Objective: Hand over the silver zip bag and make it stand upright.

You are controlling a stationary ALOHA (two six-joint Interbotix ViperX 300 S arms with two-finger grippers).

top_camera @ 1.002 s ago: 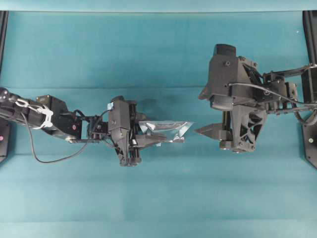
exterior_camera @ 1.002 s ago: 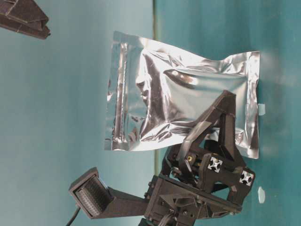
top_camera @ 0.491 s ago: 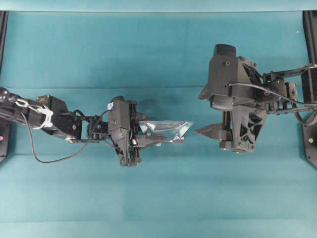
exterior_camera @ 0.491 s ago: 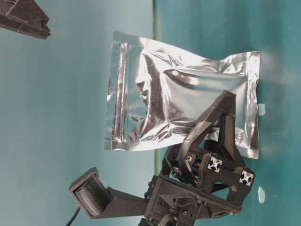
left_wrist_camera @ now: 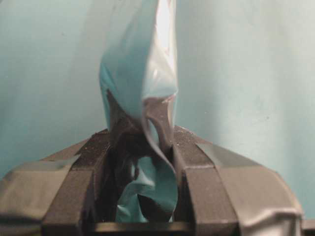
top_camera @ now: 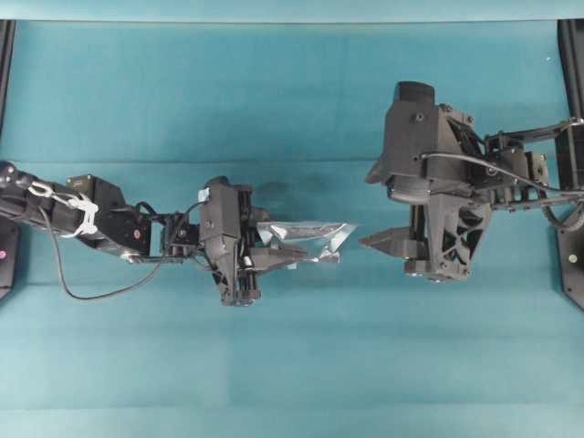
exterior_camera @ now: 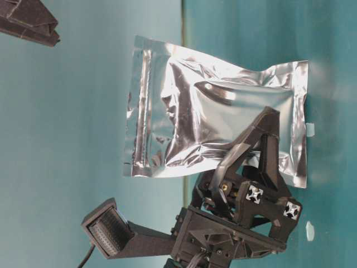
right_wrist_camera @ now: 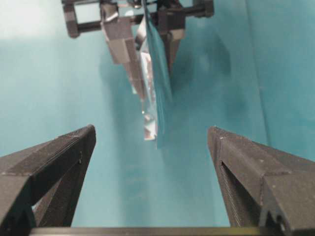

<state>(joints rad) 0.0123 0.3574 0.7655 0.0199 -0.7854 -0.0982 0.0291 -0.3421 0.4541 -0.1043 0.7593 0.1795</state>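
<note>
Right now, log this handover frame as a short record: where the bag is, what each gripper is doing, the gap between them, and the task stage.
bag: silver zip bag, upright on the teal table, held edge-on to the other arm
left gripper: left gripper shut on one end of the bag
right gripper: right gripper open wide, facing the bag's free edge
gap: bag's free end not yet between the right fingers; clear space between them in the overhead view
stage: handover not yet made; bag held standing
</note>
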